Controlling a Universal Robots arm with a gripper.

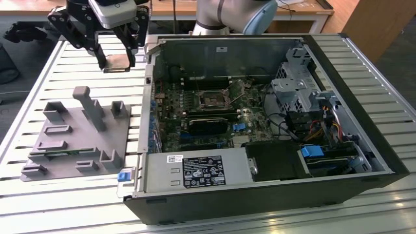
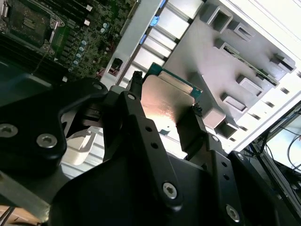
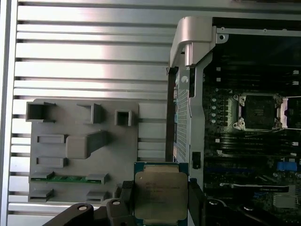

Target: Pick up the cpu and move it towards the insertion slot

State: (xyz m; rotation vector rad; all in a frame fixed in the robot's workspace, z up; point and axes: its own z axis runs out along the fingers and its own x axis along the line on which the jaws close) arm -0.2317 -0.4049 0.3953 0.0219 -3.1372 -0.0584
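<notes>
Gripper: seen in the exterior view raised above the slatted table, just outside the open computer case on the exterior view's left. The two fingers are drawn in against opposite edges of the cpu, which is held clear of every surface.

Cpu: a flat square chip with a silvery metal top and a thin green edge, gripped between the fingers in both wrist views. In the exterior view it is seen as a pale plate between the fingertips, beyond the case wall and well apart from the insertion slot.

Insertion slot: a dark square socket in a silvery frame, set on the green board inside the case, seen uncovered in the first wrist view.

Grey plastic fixture: laid on the table beside the case, with blocks and posts standing on it.
</notes>
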